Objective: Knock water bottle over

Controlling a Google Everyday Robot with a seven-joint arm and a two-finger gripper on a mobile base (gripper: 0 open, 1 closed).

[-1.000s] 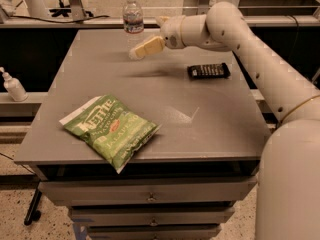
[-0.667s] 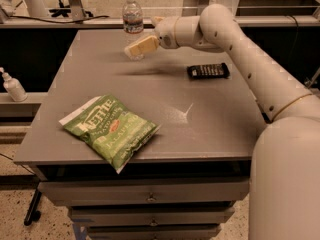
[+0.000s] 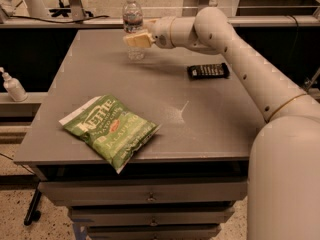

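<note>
The green chip bag [image 3: 109,130] lies flat near the table's [image 3: 200,114] front left corner, and its white lettering reads "Kettle", with "Jalapeño" in smaller print near its lower end. The water bottle [image 3: 132,18] stands upright at the far edge of the grey table, white cap on top; its label band is too small to read. The arm reaches in from the right, bent at the elbow, with its forearm stretched level across the far side of the table. The gripper [image 3: 136,39] sits at the bottle's middle, overlapping it in the view; it is partly open; whether it is closing cannot be told. A black wrapped snack bar lies flat below the forearm. A white pump bottle [image 3: 13,87] stands off the table's left side.
</note>
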